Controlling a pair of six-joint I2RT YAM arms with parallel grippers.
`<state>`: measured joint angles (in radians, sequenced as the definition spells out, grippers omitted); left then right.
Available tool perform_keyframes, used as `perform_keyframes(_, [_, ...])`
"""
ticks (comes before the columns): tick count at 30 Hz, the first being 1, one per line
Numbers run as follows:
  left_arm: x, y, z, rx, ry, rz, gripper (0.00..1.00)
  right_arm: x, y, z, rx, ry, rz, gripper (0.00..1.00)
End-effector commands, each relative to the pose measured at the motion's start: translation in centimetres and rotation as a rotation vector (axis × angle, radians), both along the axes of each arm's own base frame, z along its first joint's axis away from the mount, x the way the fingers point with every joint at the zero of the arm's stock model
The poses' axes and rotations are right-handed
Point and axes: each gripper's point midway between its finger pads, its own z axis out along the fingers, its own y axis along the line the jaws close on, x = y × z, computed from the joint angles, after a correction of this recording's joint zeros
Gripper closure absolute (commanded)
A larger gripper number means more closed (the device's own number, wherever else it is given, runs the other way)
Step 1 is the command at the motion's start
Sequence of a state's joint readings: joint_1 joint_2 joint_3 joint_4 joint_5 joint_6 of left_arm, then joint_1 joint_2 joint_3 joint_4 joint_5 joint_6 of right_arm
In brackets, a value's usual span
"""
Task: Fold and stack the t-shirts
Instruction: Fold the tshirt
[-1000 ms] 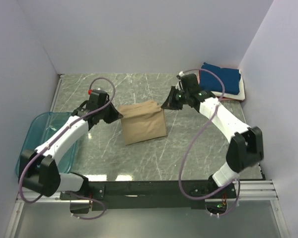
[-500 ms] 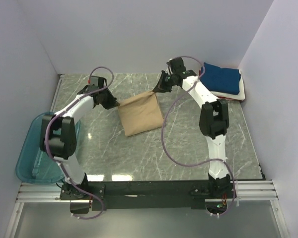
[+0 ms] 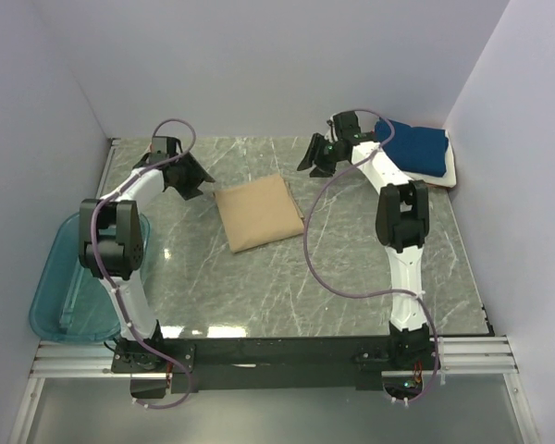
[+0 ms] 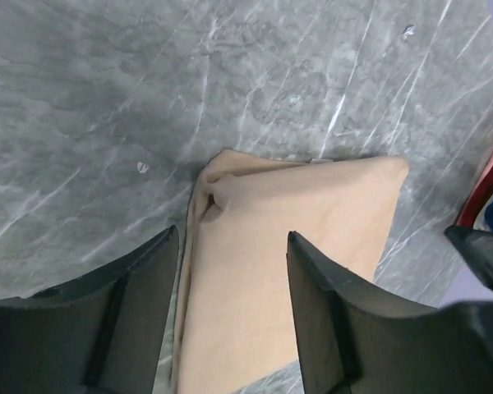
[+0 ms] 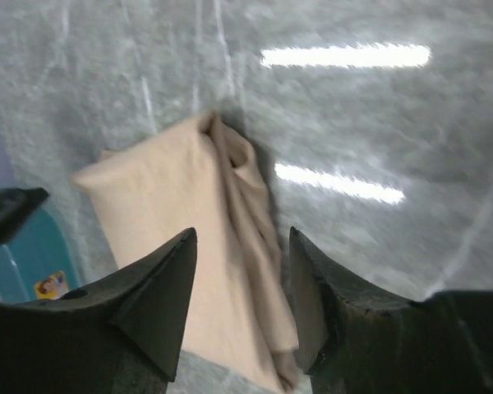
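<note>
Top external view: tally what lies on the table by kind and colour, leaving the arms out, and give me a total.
Tan t-shirt, folded, mid-table: 1
Navy blue t-shirt, top of the far right stack: 1
White t-shirt, under the navy one: 1
Red t-shirt, only an edge showing at the bottom of the stack: 1
Teal plastic tub, left edge: 1
Total: 5

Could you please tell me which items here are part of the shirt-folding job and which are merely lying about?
Part of the job:
tan t-shirt, folded, in the middle, held by neither arm
navy t-shirt, folded, in the far right corner

Just lying about:
teal tub, at the near left
</note>
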<state>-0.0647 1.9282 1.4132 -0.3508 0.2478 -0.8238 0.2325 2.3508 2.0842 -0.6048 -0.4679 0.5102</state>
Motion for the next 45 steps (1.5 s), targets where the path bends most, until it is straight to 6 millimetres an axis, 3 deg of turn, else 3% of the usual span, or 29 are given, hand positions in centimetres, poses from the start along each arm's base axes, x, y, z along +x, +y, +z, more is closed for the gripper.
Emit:
perform_keyframes(1, [0.1,-1.2,5.1,-0.028,-0.138,-0.046,0.40,-1.0,-0.3,3.4,-0.048,-0.125,0.055,0.41])
perform_keyframes(5, [-2.0,-4.0,5.1,0.007,-0.120,-0.069,0.51,-3.1,0.0,1.0,-0.088,-0.116,0.107,0.36])
perform_keyframes(6, [-2.7,-5.7,5.2,-0.004,-0.122,-0.095,0.54,-3.6,0.1,0.6,-0.091,-0.117,0.115,0.36])
perform_keyframes(8, [-3.7,-7.2,4.7,-0.018,-0.116,-0.117,0.60,-4.5,0.1,-0.6,-0.098,-0.112,0.121,0.33])
perform_keyframes(9, [-4.8,-8.7,3.8,-0.030,-0.092,-0.146,0.66,-4.8,0.1,-1.0,-0.096,-0.107,0.127,0.33])
perform_keyframes(15, [-7.9,-15.2,1.3,-0.077,-0.052,-0.302,0.68,-6.3,0.8,-3.2,-0.104,-0.081,0.131,0.33])
perform_keyframes(21, [-9.0,-19.2,-1.2,-0.058,0.003,-0.382,0.69,-6.6,1.1,-3.6,-0.096,-0.080,0.100,0.33])
perform_keyframes(28, [-9.8,-20.3,-4.5,-0.001,0.081,-0.402,0.72,-6.9,0.8,-2.6,-0.094,-0.117,0.086,0.32])
perform_keyframes(36, [-10.1,-20.0,-5.0,0.018,0.091,-0.404,0.72,-8.0,1.8,-2.3,-0.109,-0.147,0.123,0.32])
perform_keyframes(42, [-10.4,-19.8,-5.4,0.021,0.101,-0.407,0.73,-8.0,2.9,-0.1,-0.052,-0.207,0.142,0.32])
perform_keyframes(45, [-10.5,-19.8,-5.4,0.023,0.102,-0.409,0.73,-8.1,2.7,-1.3,-0.138,-0.169,0.149,0.32])
